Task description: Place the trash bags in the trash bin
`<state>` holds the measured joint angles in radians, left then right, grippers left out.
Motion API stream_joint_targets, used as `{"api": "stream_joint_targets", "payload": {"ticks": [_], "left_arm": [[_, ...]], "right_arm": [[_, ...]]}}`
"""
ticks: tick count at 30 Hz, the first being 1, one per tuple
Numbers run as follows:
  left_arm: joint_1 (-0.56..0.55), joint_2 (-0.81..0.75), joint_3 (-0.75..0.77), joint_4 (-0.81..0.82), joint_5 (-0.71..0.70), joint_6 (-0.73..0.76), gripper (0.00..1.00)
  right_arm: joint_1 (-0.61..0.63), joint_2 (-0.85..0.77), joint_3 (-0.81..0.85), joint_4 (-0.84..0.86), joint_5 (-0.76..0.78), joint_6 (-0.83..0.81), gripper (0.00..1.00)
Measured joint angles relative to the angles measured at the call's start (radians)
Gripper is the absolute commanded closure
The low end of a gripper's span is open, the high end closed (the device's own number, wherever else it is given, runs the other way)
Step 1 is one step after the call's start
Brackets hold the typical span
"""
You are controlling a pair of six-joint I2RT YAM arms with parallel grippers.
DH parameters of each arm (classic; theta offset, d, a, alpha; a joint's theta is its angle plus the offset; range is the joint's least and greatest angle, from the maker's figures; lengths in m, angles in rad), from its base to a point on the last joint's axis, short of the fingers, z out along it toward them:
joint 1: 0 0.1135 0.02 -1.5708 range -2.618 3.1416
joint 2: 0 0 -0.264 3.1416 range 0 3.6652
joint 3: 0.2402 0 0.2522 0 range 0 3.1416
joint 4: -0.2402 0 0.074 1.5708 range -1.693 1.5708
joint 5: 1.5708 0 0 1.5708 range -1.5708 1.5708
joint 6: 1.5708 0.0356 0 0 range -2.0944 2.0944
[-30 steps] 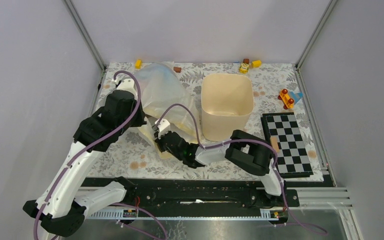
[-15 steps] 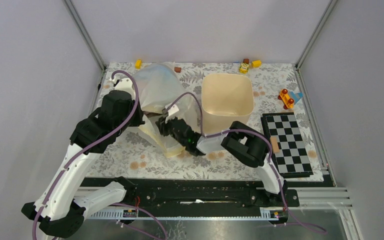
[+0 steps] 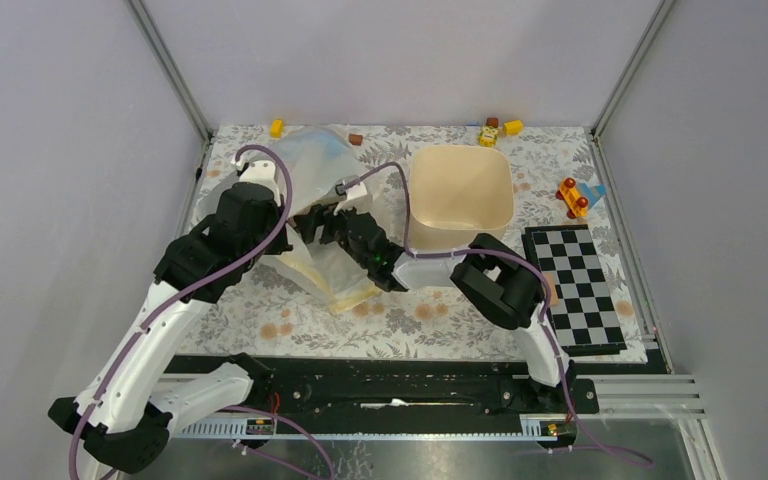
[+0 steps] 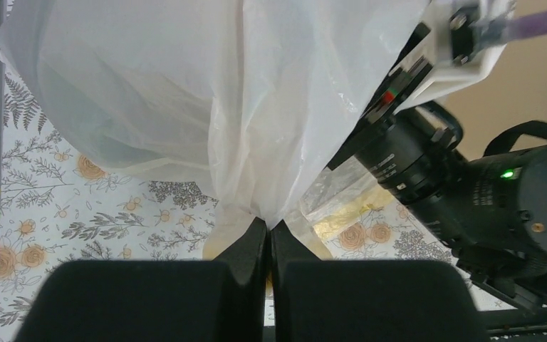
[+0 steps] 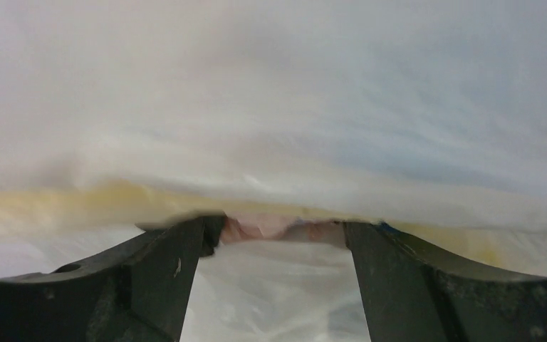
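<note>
Now trash bags (image 3: 320,175) stretch far-to-near, left of bin (image 3: 457,215) — L hand (image 4: 269,228) clamped on them, R hand (image 5: 278,235) apart.

Flowery table (image 3: 290,320): bin (image 3: 440,243) sits toward the back, bags (image 3: 320,170) heaped just left of it, checkerboard (image 3: 575,285) on its right, toy car (image 3: 572,197) beyond that, little blocks (image 3: 495,130) behind it.

Left pincer (image 4: 268,235) pinched shut; right pincer (image 5: 278,239) spread wide.
</note>
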<state>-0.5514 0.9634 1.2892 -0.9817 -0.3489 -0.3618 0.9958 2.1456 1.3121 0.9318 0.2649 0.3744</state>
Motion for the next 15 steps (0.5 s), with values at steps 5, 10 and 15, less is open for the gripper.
{"api": "stream_joint_targets", "payload": {"ticks": [5, 10, 15], "left_arm": [[0.0, 0.005, -0.023, 0.018, -0.008, 0.011, 1.0], [0.001, 0.011, -0.023, 0.037, -0.033, 0.019, 1.0], [0.005, 0.011, -0.034, 0.061, -0.066, 0.023, 1.0]], "right_arm": [[-0.007, 0.011, 0.09, 0.005, -0.003, 0.055, 0.25], [-0.009, 0.054, 0.173, 0.0, -0.009, 0.094, 0.75], [-0.01, 0.057, 0.162, -0.003, -0.019, 0.126, 0.96]]}}
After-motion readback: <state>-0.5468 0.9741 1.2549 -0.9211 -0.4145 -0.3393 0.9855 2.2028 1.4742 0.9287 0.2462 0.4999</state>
